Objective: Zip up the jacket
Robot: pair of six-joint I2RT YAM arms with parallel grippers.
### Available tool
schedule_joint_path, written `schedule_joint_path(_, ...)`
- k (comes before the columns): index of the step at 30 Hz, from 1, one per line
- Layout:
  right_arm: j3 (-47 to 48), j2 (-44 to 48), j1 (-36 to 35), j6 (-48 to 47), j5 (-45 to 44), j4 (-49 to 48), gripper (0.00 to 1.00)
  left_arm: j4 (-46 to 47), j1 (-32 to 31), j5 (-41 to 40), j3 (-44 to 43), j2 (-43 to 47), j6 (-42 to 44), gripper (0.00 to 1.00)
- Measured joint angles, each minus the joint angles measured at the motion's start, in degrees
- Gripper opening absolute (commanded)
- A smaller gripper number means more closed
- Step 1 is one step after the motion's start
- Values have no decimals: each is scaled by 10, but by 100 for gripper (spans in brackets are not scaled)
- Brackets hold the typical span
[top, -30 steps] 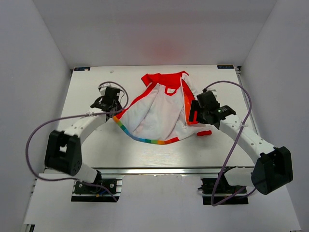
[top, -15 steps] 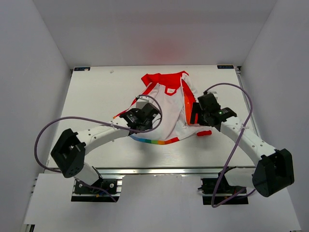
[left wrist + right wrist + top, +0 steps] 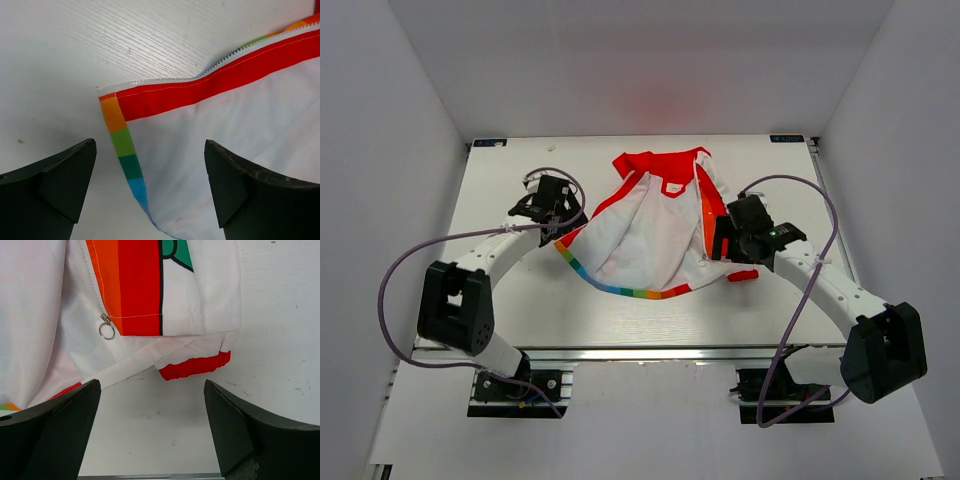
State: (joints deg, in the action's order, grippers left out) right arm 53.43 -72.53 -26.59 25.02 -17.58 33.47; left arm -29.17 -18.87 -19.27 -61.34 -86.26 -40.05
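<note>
The jacket (image 3: pixel 650 235) lies spread open on the white table, white lining up, with its red hood (image 3: pixel 655 162) at the back and a rainbow hem (image 3: pixel 620 291) at the front. My left gripper (image 3: pixel 556 215) is open above the jacket's left front corner. Its wrist view shows the zipper teeth (image 3: pixel 165 80) along a red band, the rainbow hem (image 3: pixel 122 145), and nothing between the fingers. My right gripper (image 3: pixel 728 240) is open at the folded right front. Beyond its tips lie the zipper pull ring (image 3: pixel 106 330) and a red cuff (image 3: pixel 195 365).
The table's metal front rail (image 3: pixel 640 352) runs just ahead of both arm bases. White enclosure walls stand to the left, right and back. Purple cables (image 3: pixel 395 280) loop off both arms. Bare tabletop (image 3: pixel 500 180) lies left of the jacket.
The left arm swung right over the jacket's hem half a second ago and is back at the left corner. Its jaws went from shut to open. The right arm barely moved.
</note>
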Motion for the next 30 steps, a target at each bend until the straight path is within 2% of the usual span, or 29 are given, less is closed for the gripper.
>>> schedule_joint_path(5, 0, -8, 0, -1, 0, 1, 89, 28, 30, 67, 2, -75, 6, 98)
schedule_joint_path(12, 0, -8, 0, 0, -3, 5, 89, 19, 34, 72, -15, -159, -1, 96)
schedule_joint_path(15, 0, -8, 0, 0, -4, 8, 89, 8, 35, 57, -45, -186, -7, 82)
schedule_joint_path(16, 0, -7, 0, 0, -5, 9, 89, 7, 36, 52, -53, -195, -9, 75)
schedule_joint_path(17, 0, -6, 0, 0, -5, 11, 89, 7, 37, 49, -61, -202, -11, 61)
schedule_joint_path(19, 0, -2, 1, 0, -8, 12, 89, 10, 41, 45, -69, -211, -15, 51)
schedule_joint_path(20, 0, 1, 1, 0, -10, 13, 89, 12, 43, 45, -71, -213, -16, 35)
schedule_joint_path(22, 0, 8, 2, 0, -13, 14, 89, 21, 46, 47, -71, -216, -22, 15)
schedule_joint_path(23, 0, 11, 2, 0, -15, 14, 89, 25, 47, 50, -71, -217, -25, 0)
schedule_joint_path(30, 0, 20, 3, 0, -18, 16, 88, 21, 49, 50, -70, -209, -28, 0)
